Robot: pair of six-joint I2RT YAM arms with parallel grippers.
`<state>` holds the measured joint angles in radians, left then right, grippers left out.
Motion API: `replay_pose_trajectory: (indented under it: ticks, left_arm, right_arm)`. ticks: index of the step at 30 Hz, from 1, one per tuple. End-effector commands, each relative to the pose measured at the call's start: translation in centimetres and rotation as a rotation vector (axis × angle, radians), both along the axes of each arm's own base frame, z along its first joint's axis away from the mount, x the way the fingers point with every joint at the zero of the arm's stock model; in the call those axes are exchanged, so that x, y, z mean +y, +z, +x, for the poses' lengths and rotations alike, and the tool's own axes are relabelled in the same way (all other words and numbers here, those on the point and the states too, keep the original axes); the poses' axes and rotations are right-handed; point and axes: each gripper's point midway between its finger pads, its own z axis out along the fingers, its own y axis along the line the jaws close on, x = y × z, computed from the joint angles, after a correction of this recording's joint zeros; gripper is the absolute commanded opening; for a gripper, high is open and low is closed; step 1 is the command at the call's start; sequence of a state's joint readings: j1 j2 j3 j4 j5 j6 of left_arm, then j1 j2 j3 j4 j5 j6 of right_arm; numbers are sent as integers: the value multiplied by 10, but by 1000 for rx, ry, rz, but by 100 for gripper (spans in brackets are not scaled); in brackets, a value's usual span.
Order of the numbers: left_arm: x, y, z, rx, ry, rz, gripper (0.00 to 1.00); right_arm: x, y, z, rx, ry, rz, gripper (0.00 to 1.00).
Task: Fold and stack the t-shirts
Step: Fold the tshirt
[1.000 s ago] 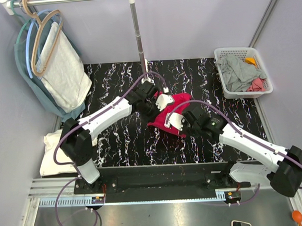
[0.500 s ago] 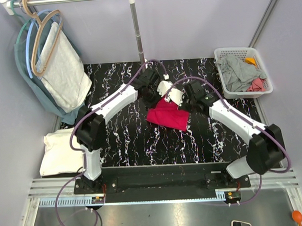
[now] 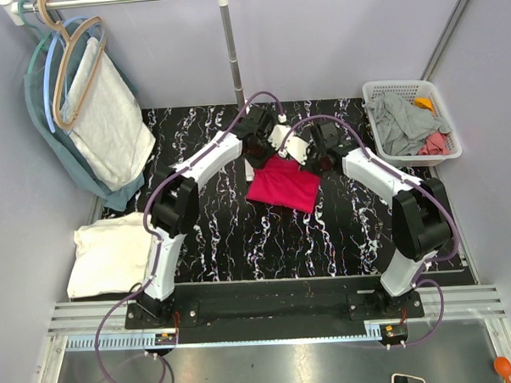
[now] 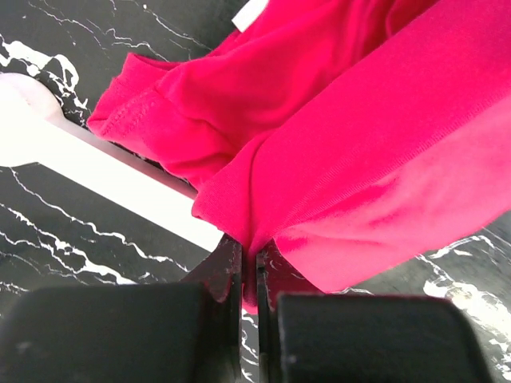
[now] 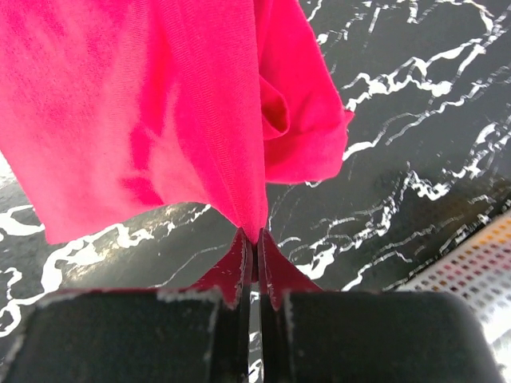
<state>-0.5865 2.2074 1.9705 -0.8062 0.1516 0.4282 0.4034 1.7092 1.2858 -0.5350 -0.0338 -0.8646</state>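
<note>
- You have one piece that looks finished: the cream-white t-shirt [image 3: 110, 253] lies as a flat, squared bundle at the near left corner of the tabletop [image 3: 206, 236], spilling over its left edge.
- The red t-shirt [image 3: 282, 186] is the one in hand. It sits toward the middle of the far edge, already doubled into a compact, slightly skewed rectangle, so I judge its fold to be close to done.
- It is not yet stacked; it lies well apart from the cream-white one.
- More is left after that. A grey t-shirt [image 3: 396, 117] and a pink t-shirt [image 3: 436, 143] lie crumpled and unfolded in the basket [image 3: 395, 83] at the far right corner.
- Your left gripper [image 4: 249, 262] is closed tight, its jaws pinching a fold of red fabric at the shirt's far left corner.
- Your right gripper [image 5: 254, 243] is likewise clamped shut, with a gathered edge of the same shirt nipped between its tips at the far right corner.
- Both arms reach across to that far edge, with the bulk of the shirt resting on the tabletop.
</note>
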Motion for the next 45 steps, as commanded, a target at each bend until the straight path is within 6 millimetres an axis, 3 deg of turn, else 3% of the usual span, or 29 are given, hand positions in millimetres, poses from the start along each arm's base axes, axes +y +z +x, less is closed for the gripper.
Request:
replay_pose_trajectory:
  ticks: [1, 4, 5, 6, 11, 15, 19, 21, 26, 32, 39, 41, 42, 45]
  left_arm:
    - [6, 3, 23, -84, -12, 64, 4]
    - [2, -2, 33, -107, -1, 70, 19]
    - [1, -3, 37, -116, 3, 67, 31]
    - [0, -2, 39, -124, 8, 60, 33]
    - [-8, 2, 57, -191, 55, 27, 40]
    - [-12, 10, 69, -240, 76, -3, 43]
    - [-14, 16, 79, -281, 101, -15, 44]
    - [-15, 17, 85, -302, 113, -19, 45]
    - [-17, 19, 101, -362, 146, -26, 48]
    - [-19, 15, 117, -421, 201, -22, 56]
    - [-5, 27, 138, -524, 339, 16, 73]
    - [-4, 33, 140, -539, 356, 12, 77]
    - [-2, 39, 141, -549, 365, 10, 85]
    - [0, 57, 138, -569, 379, -9, 89]
  right_arm:
    - [-14, 2, 26, -56, -41, -39, 0]
    - [-15, -7, 34, -55, -52, -46, 0]
    - [-15, -8, 37, -59, -57, -49, 0]
    - [-17, -10, 39, -61, -65, -57, 0]
    - [-22, -18, 56, -100, -114, -77, 1]
    - [-28, -23, 69, -124, -161, -110, 13]
    - [-30, -26, 78, -140, -197, -117, 34]
    - [-32, -28, 82, -149, -216, -126, 36]
    - [-36, -30, 91, -170, -256, -137, 60]
    - [-40, -34, 102, -185, -330, -139, 67]
    - [-56, -21, 110, -262, -486, -147, 73]
    - [-61, -11, 105, -284, -516, -141, 74]
    - [-63, -7, 104, -295, -530, -135, 76]
    - [-67, 14, 96, -329, -571, -102, 80]
